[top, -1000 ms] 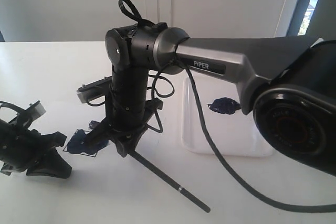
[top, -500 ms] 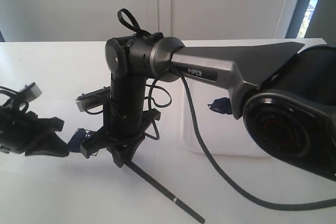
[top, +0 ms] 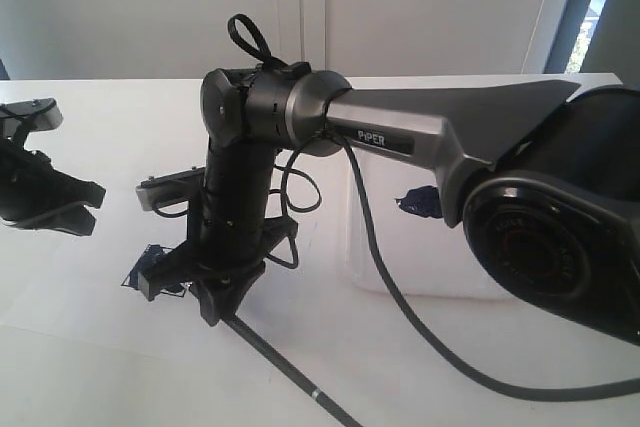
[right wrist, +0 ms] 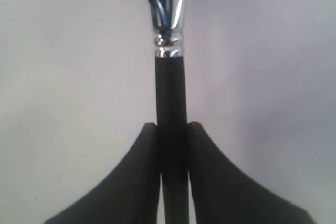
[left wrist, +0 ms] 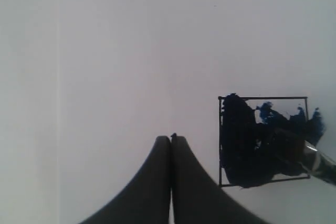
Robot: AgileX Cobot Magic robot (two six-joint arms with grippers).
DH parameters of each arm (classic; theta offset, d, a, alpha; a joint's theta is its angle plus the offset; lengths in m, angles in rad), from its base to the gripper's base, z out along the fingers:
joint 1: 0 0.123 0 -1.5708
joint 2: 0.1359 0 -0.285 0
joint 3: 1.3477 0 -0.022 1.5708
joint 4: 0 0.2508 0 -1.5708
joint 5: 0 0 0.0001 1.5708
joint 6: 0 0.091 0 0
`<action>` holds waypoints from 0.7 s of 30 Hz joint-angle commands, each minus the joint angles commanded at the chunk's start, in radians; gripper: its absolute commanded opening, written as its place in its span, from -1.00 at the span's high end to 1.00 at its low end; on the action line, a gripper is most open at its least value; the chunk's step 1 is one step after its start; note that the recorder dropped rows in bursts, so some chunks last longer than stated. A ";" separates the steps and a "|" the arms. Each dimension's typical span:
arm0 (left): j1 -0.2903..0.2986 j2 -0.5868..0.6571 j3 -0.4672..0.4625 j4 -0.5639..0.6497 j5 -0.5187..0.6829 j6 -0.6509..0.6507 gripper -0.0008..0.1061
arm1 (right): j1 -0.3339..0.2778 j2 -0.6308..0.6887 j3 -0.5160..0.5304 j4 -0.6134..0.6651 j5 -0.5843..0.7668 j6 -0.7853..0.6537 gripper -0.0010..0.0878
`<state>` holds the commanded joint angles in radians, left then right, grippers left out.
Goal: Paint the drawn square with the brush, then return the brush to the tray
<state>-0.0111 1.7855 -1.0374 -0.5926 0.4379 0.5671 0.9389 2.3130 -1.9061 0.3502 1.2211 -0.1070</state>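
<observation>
The drawn square (left wrist: 262,140) is a thin black outline on white paper (left wrist: 105,51), mostly smeared dark blue. In the exterior view its left side and much of its bottom edge (top: 133,273) show beside my right gripper (top: 165,277). That gripper (right wrist: 171,127) is shut on the brush's black handle just behind the silver ferrule (right wrist: 169,19). The bristles touch the paint at the square. The brush handle (top: 285,372) trails toward the front edge. My left gripper (left wrist: 171,137) is shut with nothing in it. It hovers to the square's left (top: 88,209). The tray (top: 440,277) lies behind the right arm.
A dark blue paint blob (top: 420,204) sits on the tray, partly hidden by the arm. The right arm's black cable (top: 400,297) loops across the table in front of the tray. The white paper sheet (top: 60,297) covers the left front of the table.
My left gripper has lifted and drawn back to the far left, away from the square. My right gripper has slid left and lower with the brush, across the square.
</observation>
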 joint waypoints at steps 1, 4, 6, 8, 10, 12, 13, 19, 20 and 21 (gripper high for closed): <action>0.000 0.008 0.000 0.000 0.005 0.000 0.99 | 0.000 0.000 0.000 0.000 0.000 0.000 0.98; 0.000 0.025 0.000 0.000 0.014 -0.012 0.99 | -0.001 0.000 0.000 -0.004 0.000 0.000 0.98; 0.000 0.030 0.000 0.000 0.016 -0.012 0.99 | -0.003 0.000 -0.004 -0.004 0.000 0.000 0.98; 0.000 0.030 0.000 0.000 0.016 -0.012 0.99 | -0.003 0.003 -0.017 -0.019 0.000 -0.002 0.98; 0.000 0.030 0.000 0.000 0.015 -0.012 0.99 | -0.003 0.005 -0.027 -0.041 0.000 -0.002 0.98; 0.000 0.030 0.000 0.000 0.021 -0.012 0.99 | -0.003 0.018 -0.044 -0.046 0.000 -0.002 0.98; 0.000 0.030 0.000 0.000 0.021 -0.012 0.99 | -0.005 0.024 -0.049 -0.046 0.000 -0.002 0.98; 0.000 0.030 0.000 -0.007 0.025 -0.013 0.99 | -0.007 0.043 -0.058 -0.041 0.000 -0.002 0.98; 0.000 0.030 0.000 -0.007 0.025 -0.013 0.99 | -0.009 0.043 -0.058 -0.043 0.000 0.001 0.98; 0.000 0.030 0.000 -0.007 0.025 -0.013 0.99 | -0.013 0.043 -0.061 -0.048 0.000 0.010 0.98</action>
<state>-0.0111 1.8155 -1.0376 -0.5993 0.4631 0.5541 0.9259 2.3563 -1.9672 0.3027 1.2211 -0.0969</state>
